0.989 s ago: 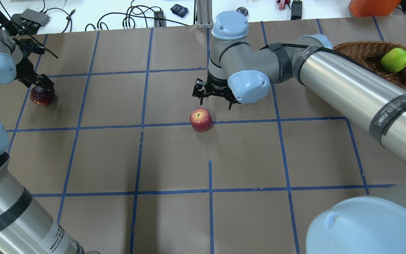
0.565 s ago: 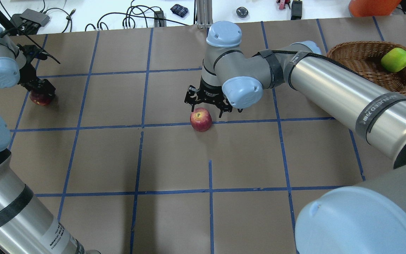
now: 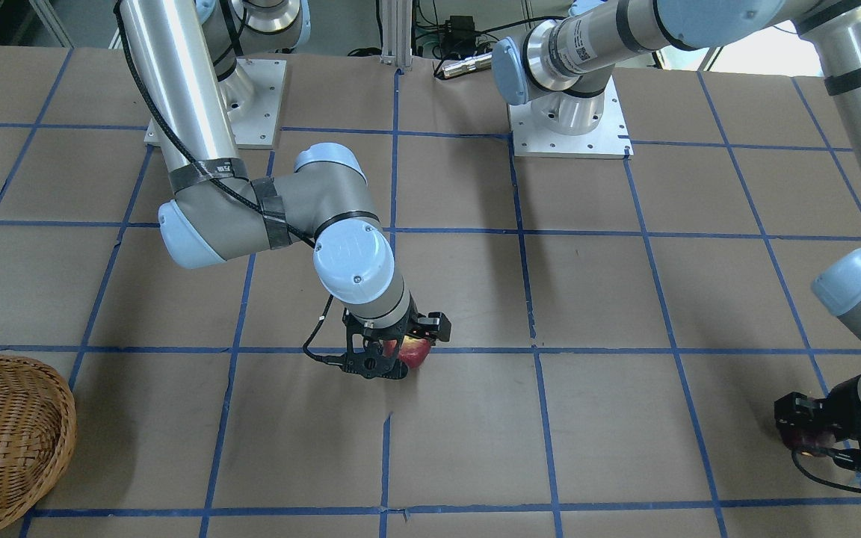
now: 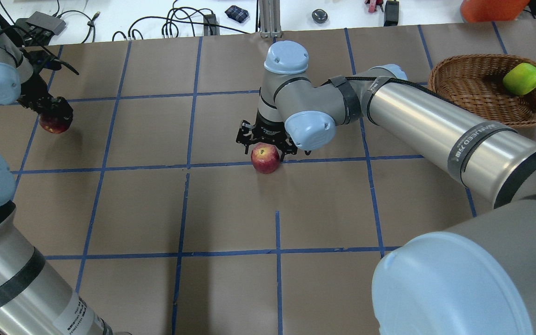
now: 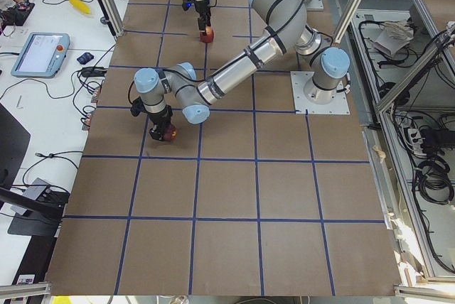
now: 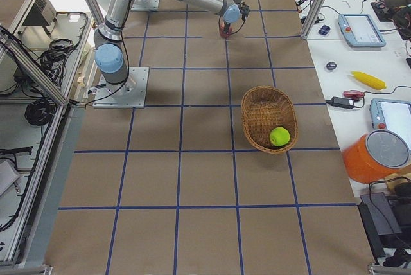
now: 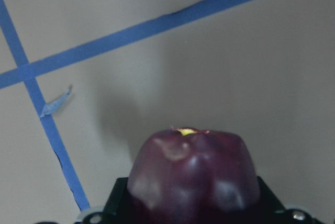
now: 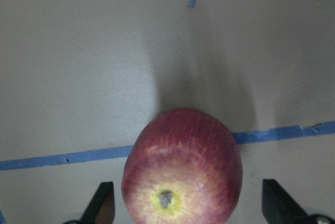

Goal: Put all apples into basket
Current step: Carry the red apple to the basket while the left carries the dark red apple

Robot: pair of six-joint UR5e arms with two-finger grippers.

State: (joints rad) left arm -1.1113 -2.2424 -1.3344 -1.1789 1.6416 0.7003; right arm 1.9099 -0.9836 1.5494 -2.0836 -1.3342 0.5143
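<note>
The red apple lies on the brown table at mid-table on a blue tape line. My right gripper is open and lowered over it; in the right wrist view the apple sits between the spread fingers without touching them. My left gripper is shut on the dark maroon apple at the far left, which also shows close up in the left wrist view. The yellow-green apple lies in the wicker basket at the back right.
Blue tape lines divide the table into squares. Cables and small devices and an orange object lie beyond the far edge. The arm bases stand on the robot's side. My right arm spans from the basket side to mid-table.
My right gripper has moved left and down from beside the red apple until it straddles it, still open. My left gripper has shifted slightly with the maroon apple in it.
</note>
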